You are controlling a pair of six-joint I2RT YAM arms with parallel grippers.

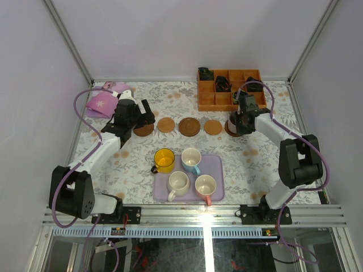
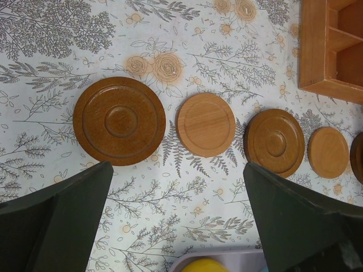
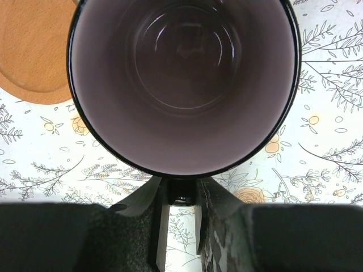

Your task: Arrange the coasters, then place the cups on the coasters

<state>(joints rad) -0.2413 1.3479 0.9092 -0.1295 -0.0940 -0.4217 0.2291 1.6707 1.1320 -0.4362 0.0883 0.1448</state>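
Several brown coasters lie in a row across the table: a dark ringed one (image 2: 119, 120), a light one (image 2: 205, 124), a dark one (image 2: 274, 143) and a light one (image 2: 328, 152). My left gripper (image 2: 177, 170) hangs open over the back edge of the row, above the leftmost coaster (image 1: 143, 131), with nothing between its fingers. My right gripper (image 3: 181, 195) is shut on the handle of the greyish-purple cup (image 3: 181, 73), at the row's right end, over a dark coaster (image 1: 229, 130). The yellow (image 1: 164, 160), light blue (image 1: 191, 160), cream (image 1: 178, 183) and pink (image 1: 205, 186) cups stand on the lavender tray (image 1: 217, 170).
An orange-brown compartment box (image 1: 211, 101) with black items stands at the back right, close behind my right gripper. A pink cloth (image 1: 104, 103) lies at the back left. The tray sits near the front edge between the arm bases.
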